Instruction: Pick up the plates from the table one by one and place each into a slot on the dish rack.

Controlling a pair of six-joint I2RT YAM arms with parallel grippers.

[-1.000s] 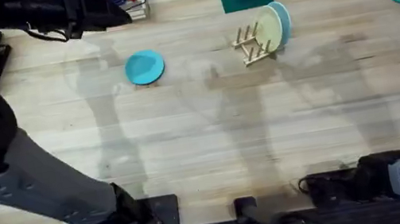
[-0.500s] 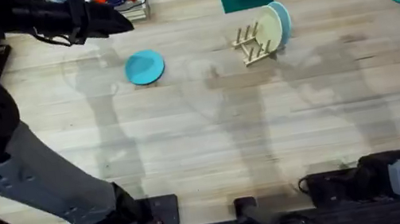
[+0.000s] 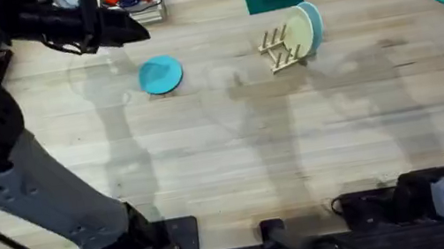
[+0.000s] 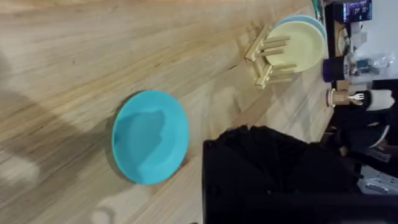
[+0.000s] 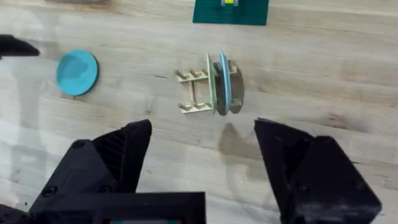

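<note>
Currently, your tabletop (image 3: pixel 236 158) carries 1 turquoise plate (image 3: pixel 161 74) lying flat, well apart from the dish rack (image 3: pixel 278 49), where 2 plates stand upright in slots: 1 cream-green plate (image 3: pixel 303 33) and 1 light blue plate (image 3: pixel 313 17) just behind it. Your left hand (image 3: pixel 131 29) hangs above the tabletop near the turquoise plate, and it is clenched. Your right hand (image 5: pixel 202 149) is spread wide and empty, far back from the rack.
</note>
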